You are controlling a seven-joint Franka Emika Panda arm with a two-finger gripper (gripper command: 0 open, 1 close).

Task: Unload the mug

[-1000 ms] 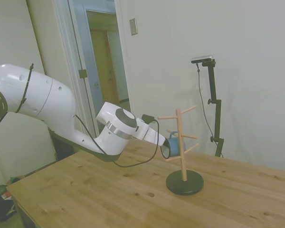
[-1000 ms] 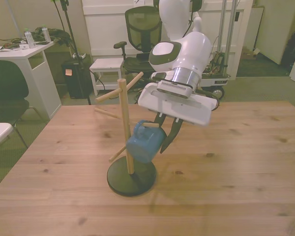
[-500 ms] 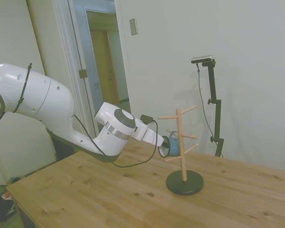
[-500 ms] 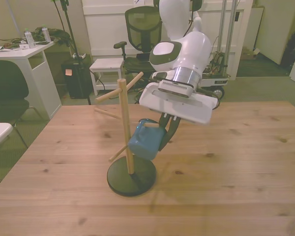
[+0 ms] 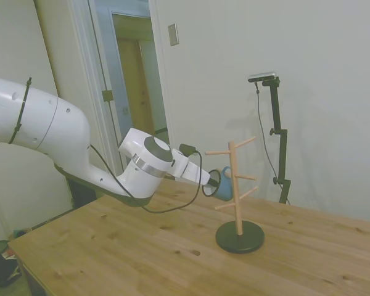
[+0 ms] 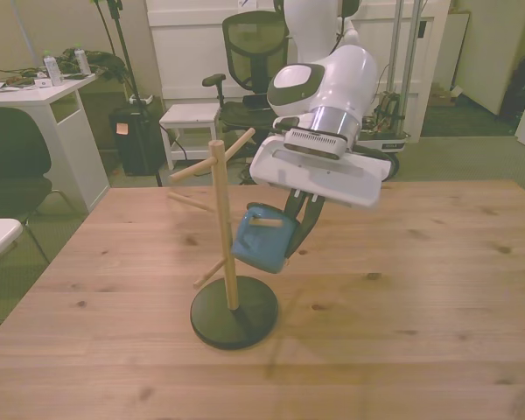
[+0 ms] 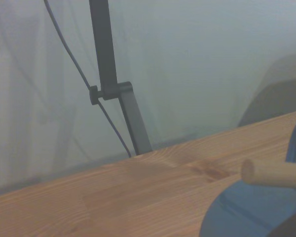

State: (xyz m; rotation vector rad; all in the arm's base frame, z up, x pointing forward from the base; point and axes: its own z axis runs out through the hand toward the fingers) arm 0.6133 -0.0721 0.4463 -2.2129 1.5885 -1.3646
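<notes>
Standing near the middle of the wooden table point(image 6: 437, 289), the wooden peg stand point(image 6: 221, 229) serves as the landmark: a pale upright post with slanted pegs rising from a round dark base point(image 6: 233, 312). In the front view, one long peg reaches up and away from the post toward the robot, and shorter pegs stick out to the front view's left of it, lower down.

Just to the front view's right of the post hangs the light-blue mug point(image 6: 262, 238), tilted, at about mid-height of the stand and clear of the base and the table. A short peg tip point(image 6: 266, 222) crosses the mug's upper part, so the mug is not yet free of the stand. In the side view the mug point(image 5: 223, 184) sits just on the arm's side of the post point(image 5: 234, 185), and its loop handle rises at its top, close to the post.

Further to the front view's right of the mug, the gripper point(image 6: 299, 229) has its dark fingers closed on the mug's side away from the post; the white flat hand body above hides how they bear on the rim. The white arm point(image 5: 61, 142) slopes down from the side view's left to meet it.

From the wrist, a blurred blue curve of the mug point(image 7: 256, 210) and a round wooden peg end point(image 7: 274, 173) show close up over the table planks point(image 7: 113, 197).
</notes>
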